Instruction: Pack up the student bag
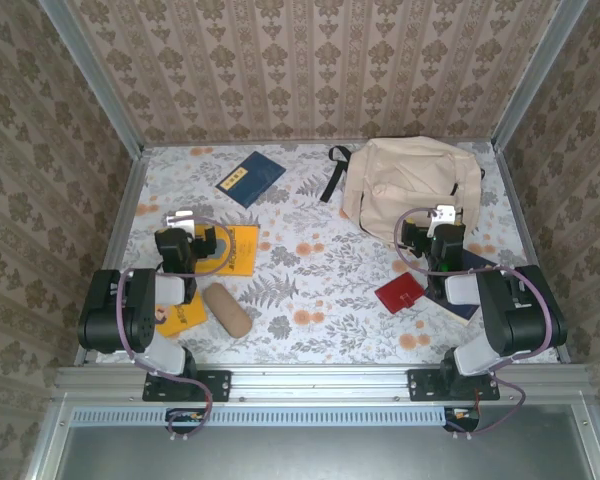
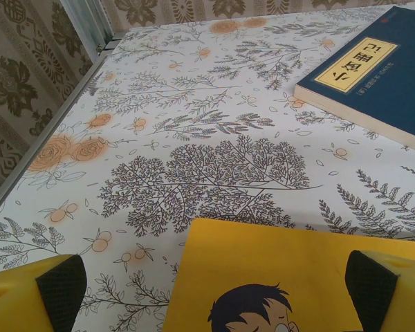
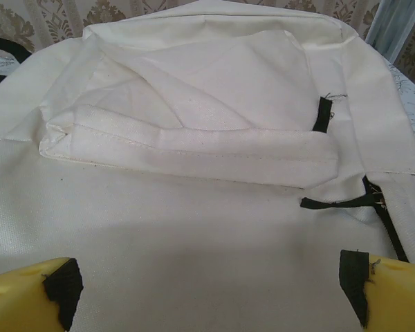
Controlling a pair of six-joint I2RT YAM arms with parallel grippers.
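Flower-printed worktop (image 1: pixel 320 275). At far right, large cream fabric backpack with black straps (image 1: pixel 410 180): looks soft, floppy, light; best pinched at a seam fold. Left tool (image 2: pixel 214 283), right tool (image 3: pixel 211 283) spread, empty.

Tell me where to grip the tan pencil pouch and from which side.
Probably its middle, from straight above, with the jaws across the narrow width. The tan pencil pouch lies flat and slanted on the table, a rounded cylinder, so its long sides look easiest to pinch.
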